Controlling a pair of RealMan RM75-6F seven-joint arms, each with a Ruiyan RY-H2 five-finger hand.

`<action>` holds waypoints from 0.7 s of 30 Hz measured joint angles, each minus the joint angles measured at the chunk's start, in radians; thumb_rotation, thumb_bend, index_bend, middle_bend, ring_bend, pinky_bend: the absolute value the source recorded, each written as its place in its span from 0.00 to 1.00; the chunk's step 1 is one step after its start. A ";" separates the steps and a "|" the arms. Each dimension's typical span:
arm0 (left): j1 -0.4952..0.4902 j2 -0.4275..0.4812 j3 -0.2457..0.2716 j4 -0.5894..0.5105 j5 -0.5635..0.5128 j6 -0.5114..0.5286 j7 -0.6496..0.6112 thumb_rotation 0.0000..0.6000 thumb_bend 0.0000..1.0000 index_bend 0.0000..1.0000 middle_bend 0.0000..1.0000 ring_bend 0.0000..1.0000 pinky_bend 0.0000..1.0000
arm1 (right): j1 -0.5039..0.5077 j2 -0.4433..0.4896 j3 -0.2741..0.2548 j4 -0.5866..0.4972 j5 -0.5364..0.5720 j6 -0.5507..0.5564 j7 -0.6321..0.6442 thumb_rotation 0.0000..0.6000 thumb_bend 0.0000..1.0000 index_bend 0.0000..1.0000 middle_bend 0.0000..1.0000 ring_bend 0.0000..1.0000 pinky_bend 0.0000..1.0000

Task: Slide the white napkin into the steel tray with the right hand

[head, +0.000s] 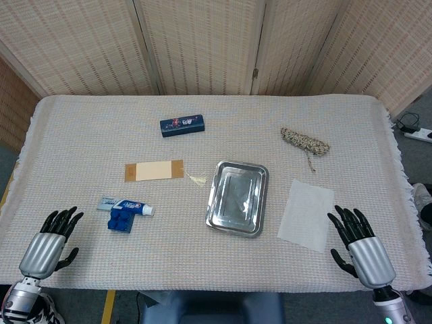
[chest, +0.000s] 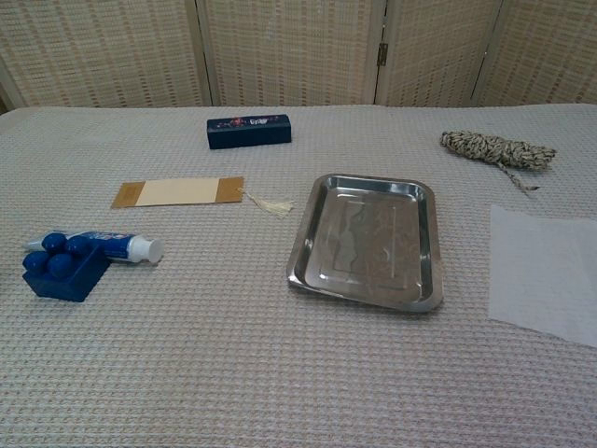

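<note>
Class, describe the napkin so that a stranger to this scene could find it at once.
Start at the steel tray in the middle of the table. Look just to its right, in front of the rope bundle and beside the right hand. There lies the napkin: a flat, plain white square, the only white sheet here.

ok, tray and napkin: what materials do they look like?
Steel tray: polished metal, probably stainless; it shows mirror-like, rippled reflections. White napkin: thin matte sheet lying flat, looks like paper or tissue, though it could be fabric.
</note>
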 measured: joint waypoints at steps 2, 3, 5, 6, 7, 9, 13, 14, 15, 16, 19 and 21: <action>0.003 0.000 0.001 -0.003 0.003 0.006 0.005 1.00 0.44 0.00 0.00 0.00 0.00 | 0.001 0.001 0.000 0.000 -0.001 -0.001 0.002 1.00 0.40 0.00 0.00 0.04 0.00; 0.004 -0.001 0.001 -0.005 0.004 0.009 0.008 1.00 0.44 0.00 0.00 0.00 0.00 | 0.001 0.002 0.000 0.000 0.000 -0.001 0.003 1.00 0.40 0.00 0.00 0.04 0.00; 0.007 -0.001 0.002 -0.009 0.008 0.015 0.012 1.00 0.44 0.00 0.00 0.00 0.00 | 0.001 0.004 -0.001 -0.001 0.002 -0.002 0.006 1.00 0.40 0.00 0.00 0.04 0.00; 0.008 -0.001 0.002 -0.011 0.010 0.017 0.014 1.00 0.44 0.00 0.00 0.00 0.00 | 0.000 0.006 -0.001 -0.004 0.003 -0.002 0.007 1.00 0.40 0.00 0.00 0.04 0.00; 0.008 -0.001 0.003 -0.013 0.012 0.018 0.014 1.00 0.44 0.00 0.00 0.00 0.00 | 0.000 0.007 -0.001 -0.006 0.004 -0.001 0.008 1.00 0.40 0.00 0.00 0.03 0.00; 0.008 -0.001 0.003 -0.015 0.015 0.019 0.014 1.00 0.44 0.00 0.00 0.00 0.00 | 0.000 0.012 0.000 -0.008 0.006 -0.001 0.008 1.00 0.40 0.00 0.00 0.02 0.00; 0.006 -0.001 0.002 -0.014 0.016 0.016 0.007 1.00 0.44 0.00 0.00 0.00 0.00 | 0.015 0.026 0.007 0.015 0.008 -0.019 0.001 1.00 0.40 0.00 0.00 0.00 0.00; 0.005 -0.001 0.003 -0.013 0.017 0.014 0.006 1.00 0.44 0.00 0.00 0.00 0.00 | 0.021 0.029 0.010 0.025 0.008 -0.025 0.001 1.00 0.40 0.00 0.00 0.00 0.00; 0.004 0.000 0.004 -0.012 0.018 0.011 0.004 1.00 0.44 0.00 0.00 0.00 0.00 | 0.028 0.033 0.014 0.043 0.009 -0.032 0.002 1.00 0.40 0.01 0.00 0.00 0.00; 0.001 0.001 0.004 -0.012 0.017 0.005 -0.001 1.00 0.44 0.00 0.00 0.00 0.00 | 0.033 0.035 0.017 0.058 0.009 -0.035 0.005 1.00 0.40 0.03 0.00 0.00 0.00; -0.011 -0.003 -0.004 -0.009 0.014 -0.006 -0.010 1.00 0.44 0.00 0.00 0.00 0.00 | 0.048 0.035 0.024 0.123 0.005 -0.038 0.025 1.00 0.40 0.09 0.00 0.00 0.00; -0.020 -0.011 -0.006 -0.007 0.017 -0.015 -0.014 1.00 0.44 0.00 0.00 0.00 0.00 | 0.055 0.027 0.028 0.184 0.001 -0.033 0.048 1.00 0.40 0.14 0.00 0.00 0.00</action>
